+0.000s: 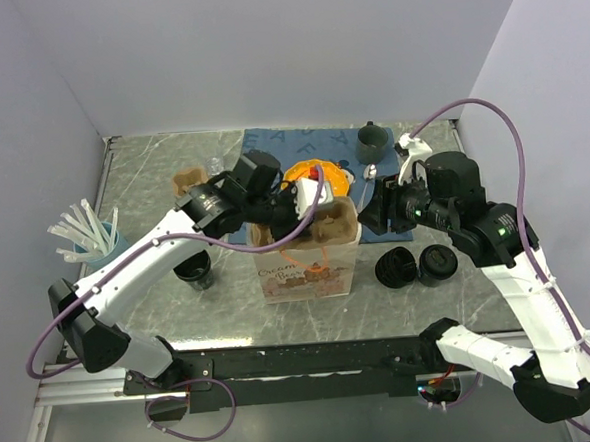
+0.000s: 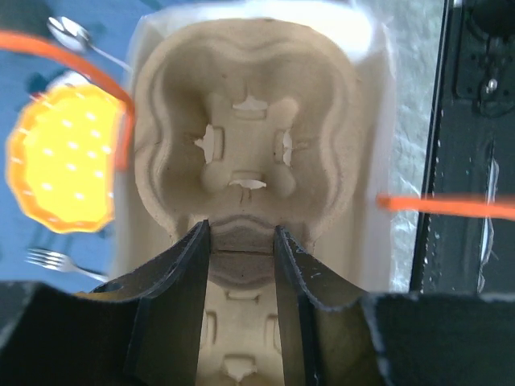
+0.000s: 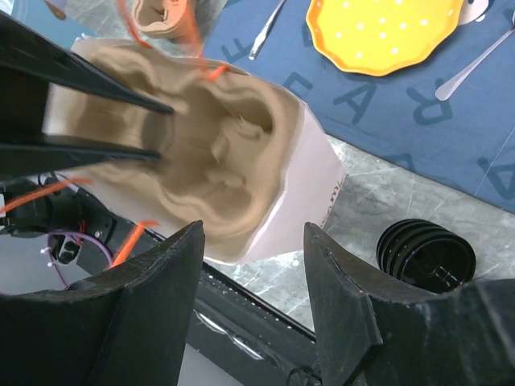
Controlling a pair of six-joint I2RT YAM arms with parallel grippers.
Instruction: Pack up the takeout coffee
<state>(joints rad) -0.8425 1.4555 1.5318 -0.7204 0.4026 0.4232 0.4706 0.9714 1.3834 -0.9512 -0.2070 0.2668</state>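
Pinches the raised centre ridge of a brown pulp cup carrier (image 2: 249, 104) with the left hand (image 2: 241, 232), fingers (image 2: 181, 281) drawn partway in and pressed against both sides of that ridge. Holds the carrier in the open mouth of a white printed paper bag (image 1: 308, 275), upright at the middle of the marbled surface (image 1: 151, 160). Hangs the right hand (image 3: 251, 233) just off the bag's right side, partly open and gripping nothing, with the bag's corner and the carrier's edge below it in the wrist view.

Has the takeout coffee (image 1: 195, 270), a small black cup, standing upright on the surface just left of the bag, beneath the left forearm and clear of both hands: left of the left hand and nearer the arm bases, with the whole bag between cup and right hand.

Shows a round black ribbed lid (image 1: 396, 268) right of the bag, near the right hand, just beside a second round black piece (image 1: 438, 262) too dark to identify. Shows, farther back, an orange dotted plate (image 1: 317, 178) on a blue placemat (image 1: 270, 144), a spoon (image 2: 72, 34) and a fork (image 2: 60, 259) beside the plate, a dark green mug (image 1: 372, 136) near the mat's far right corner, and a light blue cup of clear straws (image 1: 94, 241) at the surface's left edge.
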